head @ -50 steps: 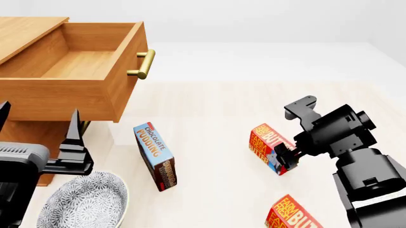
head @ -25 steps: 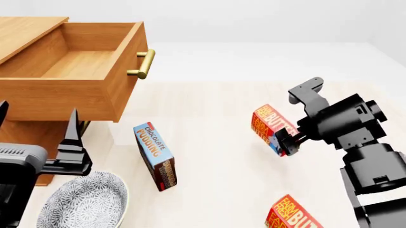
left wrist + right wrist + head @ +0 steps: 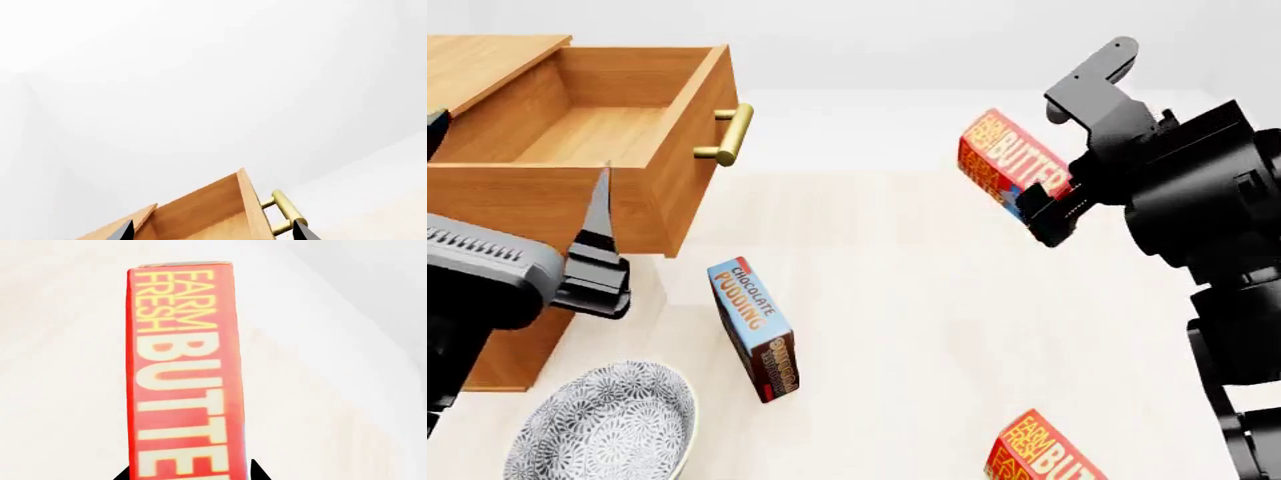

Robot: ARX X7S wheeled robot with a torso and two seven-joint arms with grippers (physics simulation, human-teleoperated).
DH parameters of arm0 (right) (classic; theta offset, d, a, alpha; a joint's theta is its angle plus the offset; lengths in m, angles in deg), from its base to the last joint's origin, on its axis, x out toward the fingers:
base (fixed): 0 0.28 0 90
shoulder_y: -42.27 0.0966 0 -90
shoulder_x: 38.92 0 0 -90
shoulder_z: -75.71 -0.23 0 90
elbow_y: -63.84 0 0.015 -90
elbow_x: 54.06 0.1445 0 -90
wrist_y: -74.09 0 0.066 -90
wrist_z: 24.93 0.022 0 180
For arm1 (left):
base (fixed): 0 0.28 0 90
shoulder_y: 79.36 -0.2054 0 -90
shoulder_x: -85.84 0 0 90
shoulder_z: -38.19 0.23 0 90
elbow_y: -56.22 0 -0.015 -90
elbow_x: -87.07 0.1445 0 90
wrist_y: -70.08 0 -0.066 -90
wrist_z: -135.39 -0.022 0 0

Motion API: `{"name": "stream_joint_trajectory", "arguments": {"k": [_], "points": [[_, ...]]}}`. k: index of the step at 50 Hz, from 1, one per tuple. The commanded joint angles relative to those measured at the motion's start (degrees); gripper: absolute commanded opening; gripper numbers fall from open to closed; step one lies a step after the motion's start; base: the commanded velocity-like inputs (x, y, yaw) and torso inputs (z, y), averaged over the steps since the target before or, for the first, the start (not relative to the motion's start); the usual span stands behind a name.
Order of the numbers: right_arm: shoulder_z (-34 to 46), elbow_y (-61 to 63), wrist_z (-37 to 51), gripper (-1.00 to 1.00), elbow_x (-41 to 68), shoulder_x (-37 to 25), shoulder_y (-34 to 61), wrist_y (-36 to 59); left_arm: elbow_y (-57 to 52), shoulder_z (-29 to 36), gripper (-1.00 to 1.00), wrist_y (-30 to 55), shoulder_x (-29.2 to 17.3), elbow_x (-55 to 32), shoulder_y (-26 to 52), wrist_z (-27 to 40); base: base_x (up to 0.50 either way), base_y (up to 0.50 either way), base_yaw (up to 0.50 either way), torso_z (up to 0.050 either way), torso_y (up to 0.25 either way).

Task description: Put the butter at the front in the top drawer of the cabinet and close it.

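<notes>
Gripping the butter (image 3: pixel 1010 160), the right claw (image 3: pixel 1044 208) hangs above the desk (image 3: pixel 894 300).
The top drawer (image 3: pixel 587 150) stands open; the left claw (image 3: pixel 587 250) looks released, holding nothing.

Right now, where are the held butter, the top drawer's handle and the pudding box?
held butter (image 3: pixel 1004 158), head view, on its lettered red face.
top drawer's handle (image 3: pixel 731 135), head view, on the brass bar.
pudding box (image 3: pixel 751 322), head view, on its blue front face.

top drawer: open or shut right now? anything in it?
Open. In the head view the top drawer is pulled well out of the cabinet, and its visible floor is bare. The butter is in the right hand, above the floor.
</notes>
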Motion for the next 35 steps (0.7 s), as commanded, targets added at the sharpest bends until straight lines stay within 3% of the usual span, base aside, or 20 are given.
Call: {"name": "stream_joint_trajectory", "arguments": {"k": [1, 13, 25, 35], "points": [[-0.5, 10.6, 5.0, -1.0, -3.5, -2.9, -0.8, -6.4, 2.3, 19.1, 1.0, 4.5, -6.1, 5.8, 21.6, -5.1, 0.0, 0.0, 0.0, 0.0, 0.0], [-1.2, 17.7, 12.4, -1.0, -7.4, -3.9, -2.9, -9.6, 14.5, 46.5, 1.0, -2.9, -4.4, 30.6, 41.1, -15.6, 0.0, 0.0, 0.0, 0.0, 0.001], [3.4, 23.1, 17.3, -1.0, -14.5, -6.5, -2.5, -12.9, 24.2, 58.9, 1.0, -11.2, -1.2, 41.8, 52.2, -24.8, 0.0, 0.0, 0.0, 0.0, 0.002], [8.0, 31.1, 18.9, -1.0, -20.3, -13.3, -3.0, -19.5, 31.2, 65.5, 1.0, -22.1, -0.5, 47.1, 57.8, -31.8, 0.0, 0.0, 0.0, 0.0, 0.002]]}}
